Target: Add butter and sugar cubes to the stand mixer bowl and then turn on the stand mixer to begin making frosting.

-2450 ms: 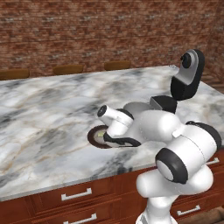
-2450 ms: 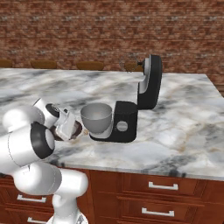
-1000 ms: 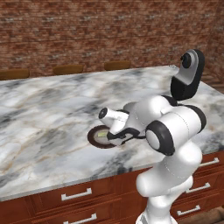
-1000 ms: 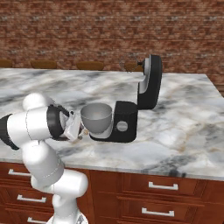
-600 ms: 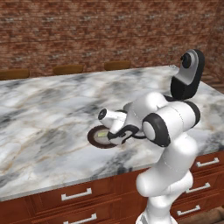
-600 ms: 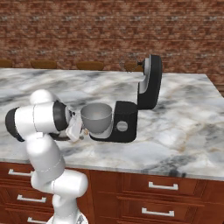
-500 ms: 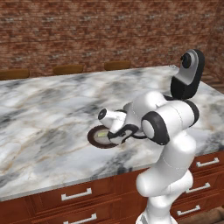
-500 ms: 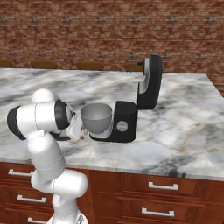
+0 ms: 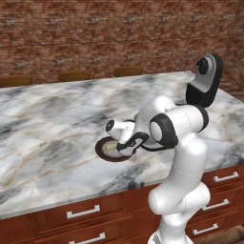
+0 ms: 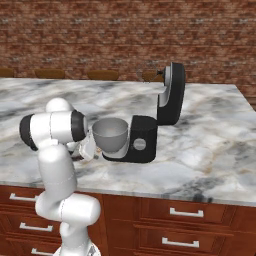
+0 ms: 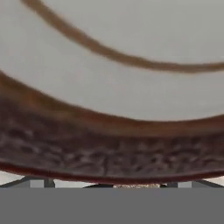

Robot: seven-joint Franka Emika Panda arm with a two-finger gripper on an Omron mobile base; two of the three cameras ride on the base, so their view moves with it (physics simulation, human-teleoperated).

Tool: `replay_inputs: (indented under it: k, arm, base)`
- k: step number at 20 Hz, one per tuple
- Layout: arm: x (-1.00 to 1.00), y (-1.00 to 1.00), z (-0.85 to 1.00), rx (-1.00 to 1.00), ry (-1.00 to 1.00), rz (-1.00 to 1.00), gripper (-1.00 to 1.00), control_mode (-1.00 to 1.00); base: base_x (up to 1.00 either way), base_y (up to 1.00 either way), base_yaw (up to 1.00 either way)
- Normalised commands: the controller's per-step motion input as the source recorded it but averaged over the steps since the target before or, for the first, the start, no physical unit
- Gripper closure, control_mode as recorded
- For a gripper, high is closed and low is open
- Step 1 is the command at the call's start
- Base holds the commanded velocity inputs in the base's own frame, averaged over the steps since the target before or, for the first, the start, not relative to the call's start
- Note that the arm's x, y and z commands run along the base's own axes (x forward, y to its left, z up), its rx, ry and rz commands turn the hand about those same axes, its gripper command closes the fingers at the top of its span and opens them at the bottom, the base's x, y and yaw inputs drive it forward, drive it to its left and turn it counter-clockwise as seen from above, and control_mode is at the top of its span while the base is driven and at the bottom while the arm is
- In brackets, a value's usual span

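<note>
The claw (image 9: pixel 117 148) is held low over the dark brown plate (image 9: pixel 102 151), jaws spread wide and nothing pinched. The butter can be made out on the plate; the stand mixer bowl (image 10: pixel 110 135) sits just beside the claw, docked in the stand mixer (image 10: pixel 155 122). The descent is best made slowly, with the fingers straddling the block before being closed.

The plate (image 9: pixel 107 150) lies on the worktop (image 9: pixel 57 119) near its front edge, with the gripper (image 9: pixel 125 145) low over the plate's right side. To the right of the plate, in the right base view, the stand mixer bowl (image 10: pixel 110 134) sits on the base of the stand mixer (image 10: pixel 150 125), whose tilted-back head rises behind and to the right of the bowl. Drawers (image 10: pixel 170 212) run below the worktop's front edge
</note>
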Motion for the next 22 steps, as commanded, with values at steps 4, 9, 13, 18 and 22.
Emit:
replay_inputs:
  k: [4,9,13,18,22]
  arm:
    - [0.27,0.00,-0.24,-0.03,0.00,0.00,-1.00,-1.00]
    - [0.20,0.01,-0.19,-0.02,0.00,0.00,1.00,-1.00]
    - [0.09,0.00,-0.13,0.00,-0.02,0.00,1.00,-1.00]
    - [0.01,0.11,0.00,0.00,-0.02,0.00,1.00,-1.00]
    - [-0.10,0.33,0.31,0.00,-0.07,0.03,1.00,-1.00]
  base:
    - [0.00,0.00,0.00]
    - [0.00,0.00,0.00]
    - [0.00,0.00,0.00]
    - [0.00,0.00,0.00]
    - [0.00,0.00,0.00]
